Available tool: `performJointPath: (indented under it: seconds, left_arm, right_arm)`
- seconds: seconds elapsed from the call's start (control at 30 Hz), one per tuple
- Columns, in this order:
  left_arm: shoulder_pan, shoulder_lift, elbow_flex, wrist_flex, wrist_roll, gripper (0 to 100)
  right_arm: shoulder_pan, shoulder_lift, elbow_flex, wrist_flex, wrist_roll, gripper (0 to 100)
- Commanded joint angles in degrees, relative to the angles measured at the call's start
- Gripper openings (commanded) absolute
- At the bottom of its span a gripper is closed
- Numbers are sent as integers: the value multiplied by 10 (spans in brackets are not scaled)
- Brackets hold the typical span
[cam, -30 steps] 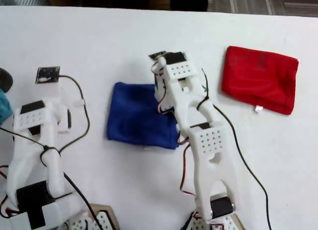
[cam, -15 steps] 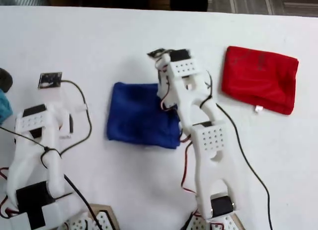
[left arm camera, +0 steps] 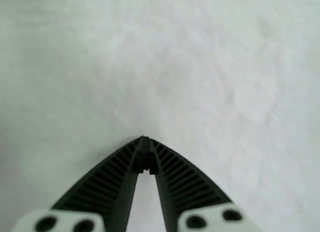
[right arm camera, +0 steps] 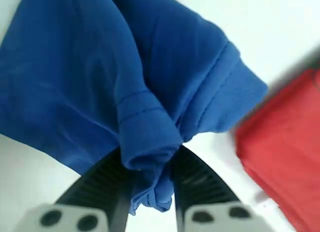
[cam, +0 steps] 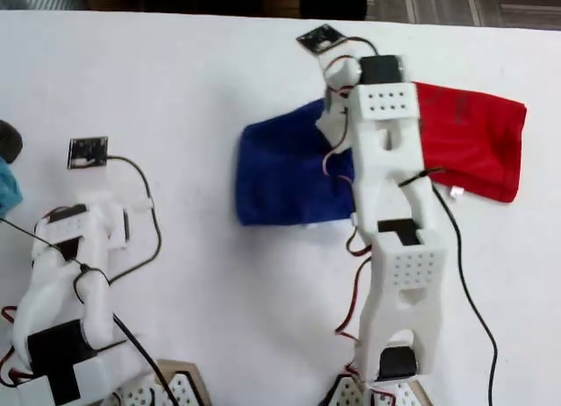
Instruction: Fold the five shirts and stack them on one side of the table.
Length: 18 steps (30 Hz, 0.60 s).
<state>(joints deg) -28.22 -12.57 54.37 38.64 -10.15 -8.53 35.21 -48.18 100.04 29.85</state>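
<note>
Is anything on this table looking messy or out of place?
Yes, the blue shirt is bunched up at one corner, pinched in the right gripper, so it lies rumpled and skewed, unlike the red shirt folded flat beside it.

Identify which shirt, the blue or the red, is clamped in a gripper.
The blue shirt: the right gripper pinches its bunched edge, while the red shirt lies folded on the table, ungripped.
</note>
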Motion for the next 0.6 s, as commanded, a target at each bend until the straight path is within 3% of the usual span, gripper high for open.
performJointPath:
  seconds: [0.0, 0.23, 0.57]
  left_arm:
    - [-4, -6, -2, -9, -2, 26]
    - [-4, -5, -2, -9, -2, 26]
    - [-4, -4, -2, -9, -2, 26]
  right_arm:
    - [50, -58, -19, -7, 48, 21]
    - [154, -73, -19, -102, 132, 21]
    - [238, -66, -71, -168, 237, 21]
